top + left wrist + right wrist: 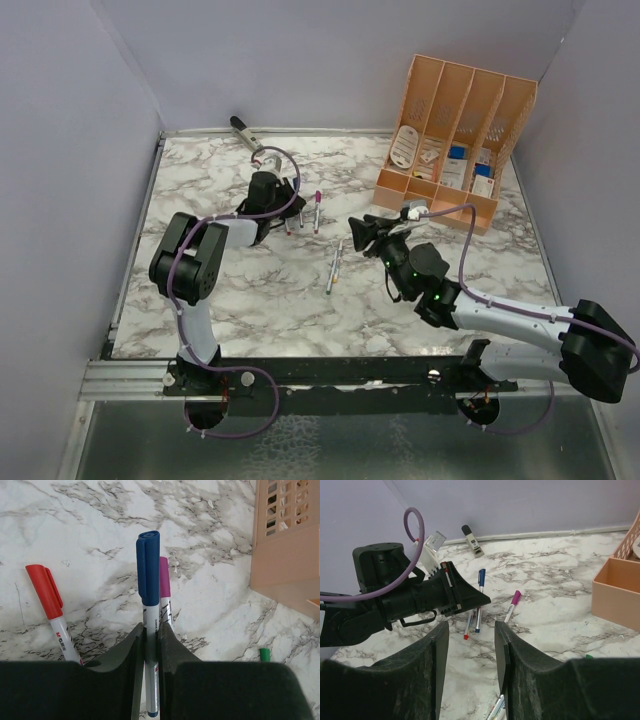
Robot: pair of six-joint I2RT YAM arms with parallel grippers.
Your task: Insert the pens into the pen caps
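The left gripper (pixel 151 632) was closed narrowly on the white barrel of the blue-capped pen (pixel 148 570). It held the pen low over the worktop (pixel 220 290) and pointing away from the wrist, cap outward. Gripping the barrel left the capped end exposed, which probably suited pressing a cap home or setting a finished pen down. Whether the pen rested on the marble or hung just above it could not be told.

Just left of it lay the red-capped pen (pixel 46 592), and the magenta-capped pen (pixel 164 577) sat close behind it on the right. All three were grouped at the far left-centre of the worktop.

The right gripper (pixel 471 627) stood partly open and held nothing, aimed leftward at its partner. This looked like waiting to assist or to collect the next piece. Near it, at mid-worktop, two pens (pixel 334 266) lay side by side, and their ends were too small to judge for caps. A small green cap (pixel 264 654) lay loose near the organiser, so at least one pairing seemed unfinished.

The orange organiser (pixel 470 95) stood at the far right, with tall slatted slots behind and low trays in front. It held a white oval item (pixel 407 146) and blue-and-white packs (pixel 457 158), and no pens or caps could be made out in it. A dark tool (pixel 243 129) lay by the far wall.
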